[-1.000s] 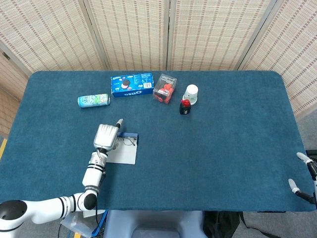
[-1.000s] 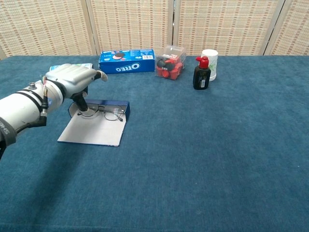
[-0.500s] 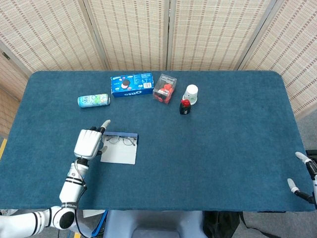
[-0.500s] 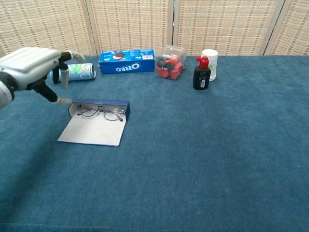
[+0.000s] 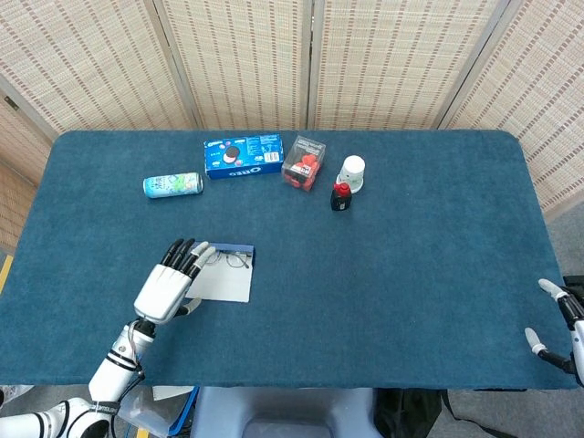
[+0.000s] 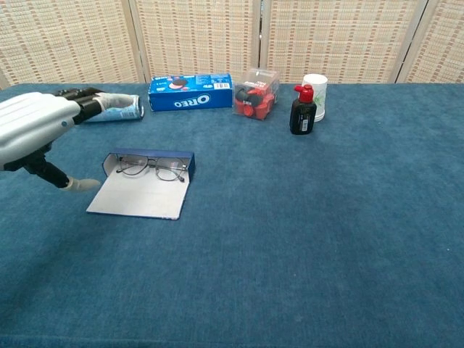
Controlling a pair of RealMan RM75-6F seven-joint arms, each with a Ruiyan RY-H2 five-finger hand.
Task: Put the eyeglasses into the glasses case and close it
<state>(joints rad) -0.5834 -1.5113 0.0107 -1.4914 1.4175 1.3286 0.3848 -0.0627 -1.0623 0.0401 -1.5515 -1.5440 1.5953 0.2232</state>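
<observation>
The glasses case (image 6: 142,194) lies open on the blue table, its grey lid flat toward me and its blue tray at the far side. The eyeglasses (image 6: 152,168) rest in that tray, thin-rimmed, also visible in the head view as eyeglasses (image 5: 228,258) in the case (image 5: 224,283). My left hand (image 5: 169,284) hovers just left of the case with fingers stretched out and apart, holding nothing; in the chest view the left hand (image 6: 36,127) is at the left edge. My right hand (image 5: 558,321) shows only as fingertips at the table's right front corner.
Along the far side stand a lying drink can (image 5: 172,184), an Oreo box (image 5: 243,155), a clear box of red items (image 5: 303,162), a dark bottle with red cap (image 5: 340,196) and a white cup (image 5: 352,173).
My left hand has moved away from the eyeglasses in the case, pulled back left and toward me, and spread its fingers. The right hand barely shifted.
</observation>
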